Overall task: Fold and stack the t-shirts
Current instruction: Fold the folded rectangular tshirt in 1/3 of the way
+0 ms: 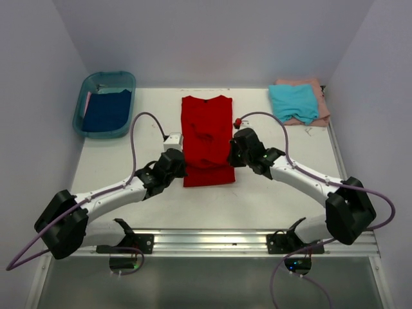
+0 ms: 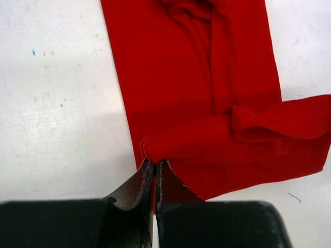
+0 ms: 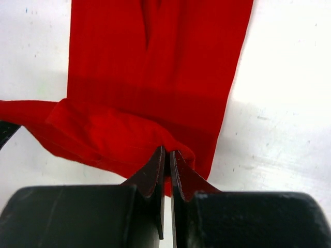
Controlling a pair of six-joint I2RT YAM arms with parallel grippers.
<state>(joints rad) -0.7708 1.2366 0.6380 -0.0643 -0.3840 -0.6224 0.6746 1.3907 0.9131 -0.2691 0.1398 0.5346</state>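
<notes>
L tool (image 2: 155, 165) & R tool (image 3: 166, 151) each pinch red t-shirt (image 1: 206, 129) hem.

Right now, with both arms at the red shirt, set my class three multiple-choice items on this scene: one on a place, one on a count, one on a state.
1. Where does the dark blue t-shirt lie?
A) in the teal tub
B) draped over an arm
C) on the floor

2. How many t-shirts are in view?
A) two
B) three
C) four

3. What are the left gripper and right gripper doing?
A) both open above the cloth
B) both shut on the near hem of the red t-shirt
C) one shut, one open

Answers:
1 A: the blue cloth sits inside the tub's walls.
2 C: red, dark blue, and the teal t-shirt lying on the pale pink t-shirt at far right.
3 B: each wrist view shows the fingers pinched on lifted red cloth.
</notes>
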